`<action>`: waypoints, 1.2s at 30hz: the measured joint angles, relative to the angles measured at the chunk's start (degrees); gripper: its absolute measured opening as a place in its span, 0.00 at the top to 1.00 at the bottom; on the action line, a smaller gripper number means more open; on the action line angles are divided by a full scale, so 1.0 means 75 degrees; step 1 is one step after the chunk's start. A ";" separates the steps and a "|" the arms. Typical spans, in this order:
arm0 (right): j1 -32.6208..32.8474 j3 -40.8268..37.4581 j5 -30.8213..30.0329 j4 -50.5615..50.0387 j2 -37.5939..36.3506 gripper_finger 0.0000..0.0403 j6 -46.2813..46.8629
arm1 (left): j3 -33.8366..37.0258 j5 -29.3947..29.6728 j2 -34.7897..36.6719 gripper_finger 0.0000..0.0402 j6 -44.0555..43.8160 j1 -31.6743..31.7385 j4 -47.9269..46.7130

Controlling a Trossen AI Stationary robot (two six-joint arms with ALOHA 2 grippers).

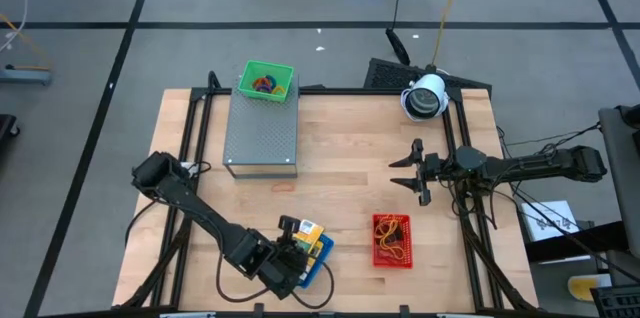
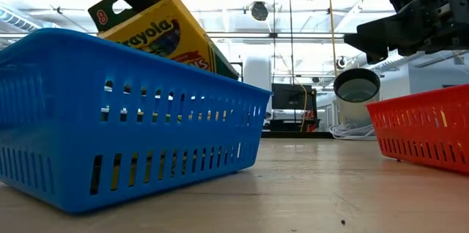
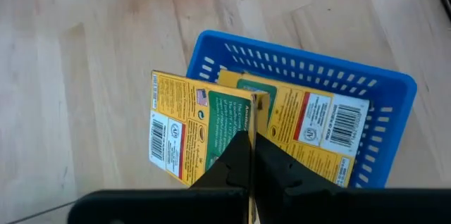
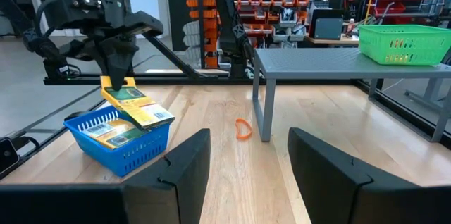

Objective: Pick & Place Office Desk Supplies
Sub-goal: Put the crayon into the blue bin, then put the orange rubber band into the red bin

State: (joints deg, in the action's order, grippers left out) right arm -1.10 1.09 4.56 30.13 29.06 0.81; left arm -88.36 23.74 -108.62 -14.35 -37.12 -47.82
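Left fingers (image 3: 250, 155) clamped on crayon box (image 3: 201, 139) edge over blue basket (image 3: 394, 90) — right fingers (image 1: 412, 170) apart, bare wood below.

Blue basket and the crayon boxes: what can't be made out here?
- High view: the left hand covers most of the blue basket, so the crayon boxes can't be counted.
- Low view: the basket wall hides the lower end of the held crayon box.
- Left wrist view: the hand hides that box's gripped edge.
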 joint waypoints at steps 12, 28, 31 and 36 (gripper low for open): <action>0.0000 -0.0001 0.0001 -0.0027 -0.0003 0.55 0.0001 | 0.0003 -0.0483 -0.0141 0.97 -0.0201 -0.0219 0.0199; 0.0001 0.0001 0.0000 -0.0023 -0.0003 0.55 0.0001 | 0.0003 -0.0585 -0.0140 0.52 -0.0527 -0.0216 0.0217; 0.0001 -0.0001 -0.0001 -0.0023 -0.0003 0.55 0.0001 | 0.0003 -0.0494 -0.0100 0.45 -0.0357 -0.0213 0.0224; -0.0001 -0.0001 0.0002 -0.0023 0.0000 0.55 0.0001 | 0.0000 0.0105 0.0246 0.41 -0.0804 -0.0047 0.0198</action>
State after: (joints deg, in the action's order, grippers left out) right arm -1.10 1.08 4.58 29.95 29.06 0.82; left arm -88.36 24.52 -106.77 -20.38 -37.48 -46.34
